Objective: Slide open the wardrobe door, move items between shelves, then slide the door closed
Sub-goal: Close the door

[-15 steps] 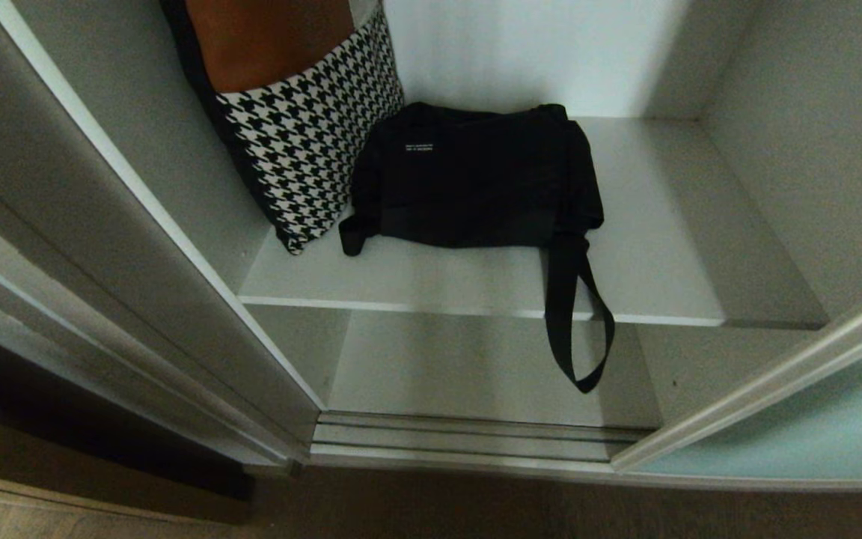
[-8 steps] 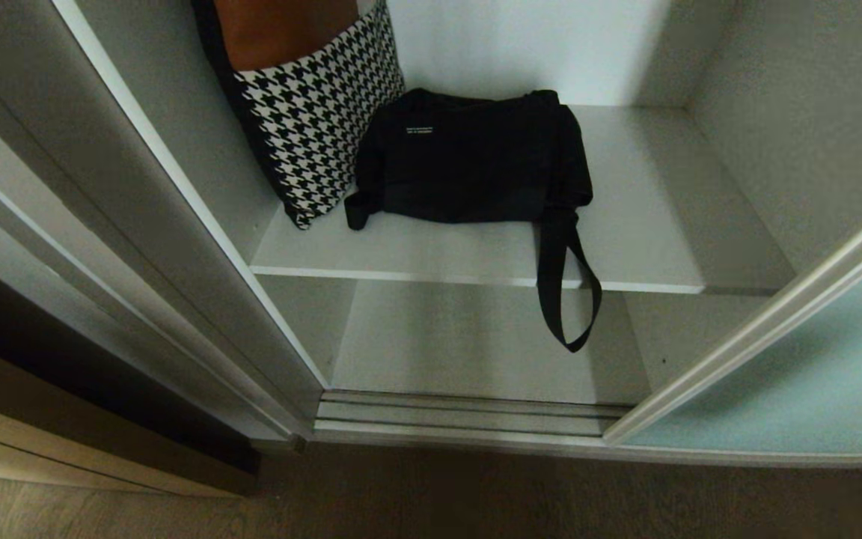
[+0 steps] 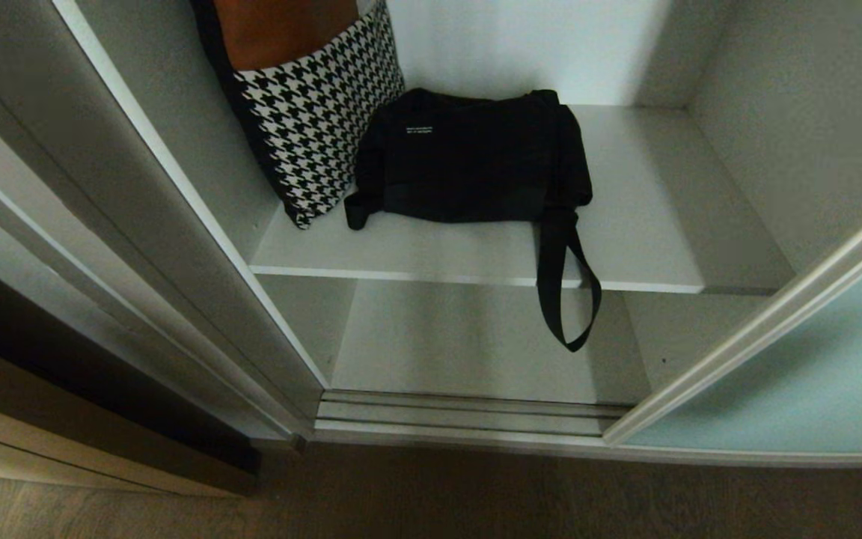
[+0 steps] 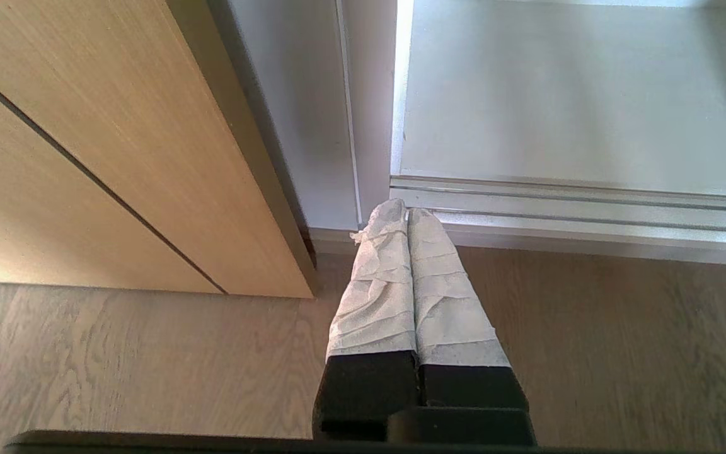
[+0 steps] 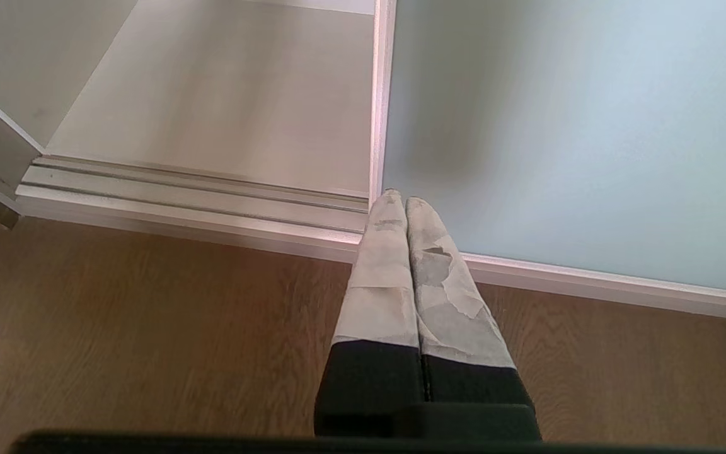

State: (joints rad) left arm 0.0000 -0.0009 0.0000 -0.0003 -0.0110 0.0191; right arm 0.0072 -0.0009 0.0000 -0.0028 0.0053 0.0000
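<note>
houndstooth cushion [image 3: 311, 112] cut off at the top edge, glass door [image 3: 812, 389] cropped at right, small white print on the black bag [image 3: 468, 157] unreadable

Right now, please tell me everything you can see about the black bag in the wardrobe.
The black bag is soft, floppy fabric with small white lettering near its top. It lies flat on the upper shelf, its left side against the houndstooth cushion. A short strap end curls at its left corner; a long webbing loop hangs over the shelf's front edge. No gripper touches it.
</note>
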